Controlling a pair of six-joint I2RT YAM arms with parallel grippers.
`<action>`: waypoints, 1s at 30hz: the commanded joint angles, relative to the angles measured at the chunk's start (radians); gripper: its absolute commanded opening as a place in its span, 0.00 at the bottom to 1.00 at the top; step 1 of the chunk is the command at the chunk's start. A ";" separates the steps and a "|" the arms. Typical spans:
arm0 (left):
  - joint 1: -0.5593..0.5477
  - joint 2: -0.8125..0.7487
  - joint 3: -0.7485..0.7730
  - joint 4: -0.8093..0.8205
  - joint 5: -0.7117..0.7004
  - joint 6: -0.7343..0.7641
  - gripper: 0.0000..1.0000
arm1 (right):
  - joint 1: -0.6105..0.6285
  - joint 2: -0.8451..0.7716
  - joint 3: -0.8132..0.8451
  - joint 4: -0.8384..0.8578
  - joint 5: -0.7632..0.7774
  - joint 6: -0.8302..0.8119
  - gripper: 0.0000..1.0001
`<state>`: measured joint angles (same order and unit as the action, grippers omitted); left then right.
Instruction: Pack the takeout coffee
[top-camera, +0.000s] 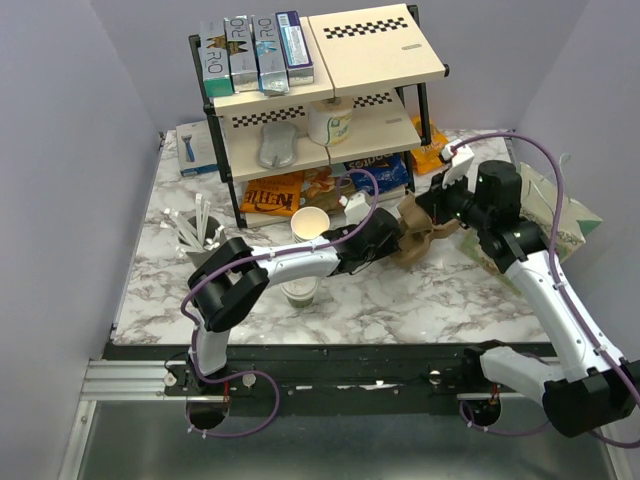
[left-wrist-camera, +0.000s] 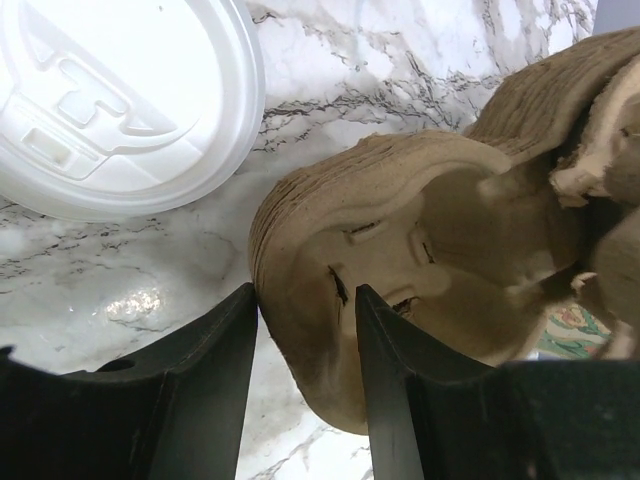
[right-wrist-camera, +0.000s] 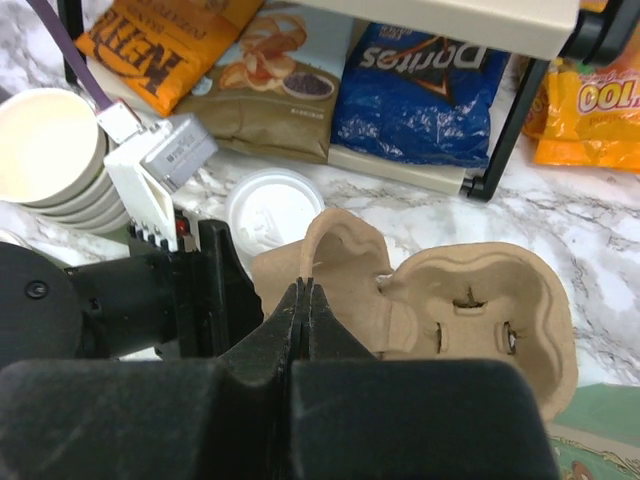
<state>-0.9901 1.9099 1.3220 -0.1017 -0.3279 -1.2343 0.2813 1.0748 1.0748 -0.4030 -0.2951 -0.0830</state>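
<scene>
Only the round white lid of the takeout coffee (left-wrist-camera: 110, 100) (right-wrist-camera: 272, 205) shows, just beyond my left gripper; in the top view that arm hides it. A brown cardboard cup carrier (top-camera: 420, 240) (left-wrist-camera: 440, 230) (right-wrist-camera: 470, 300) lies on the marble between both grippers. My left gripper (top-camera: 393, 240) (left-wrist-camera: 307, 290) straddles the carrier's thick layered corner, one finger outside and one in a pocket, closed on it. My right gripper (top-camera: 432, 215) (right-wrist-camera: 308, 285) is shut on a thin upturned rim of the carrier.
A stack of lidless cups (top-camera: 310, 222) (right-wrist-camera: 45, 140) stands left of the carrier. Another single cup (top-camera: 300, 291) sits under my left forearm. The shelf rack (top-camera: 375, 50) stands behind, with snack bags (right-wrist-camera: 420, 90) beneath it. A stirrer holder (top-camera: 195, 235) is at left, a green paper bag (top-camera: 565, 215) at right.
</scene>
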 joint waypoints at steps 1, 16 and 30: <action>-0.002 0.018 0.031 -0.007 0.024 0.002 0.52 | 0.004 -0.064 0.011 0.124 -0.041 0.023 0.01; -0.001 0.005 0.026 0.011 0.020 0.033 0.52 | 0.004 -0.013 -0.093 0.039 0.010 0.038 0.58; 0.001 0.009 0.019 0.030 0.032 0.052 0.55 | -0.005 0.021 -0.128 -0.180 0.577 0.865 0.96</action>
<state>-0.9901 1.9099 1.3277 -0.0967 -0.3187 -1.1965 0.2817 1.1091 1.0313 -0.5301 0.1291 0.4507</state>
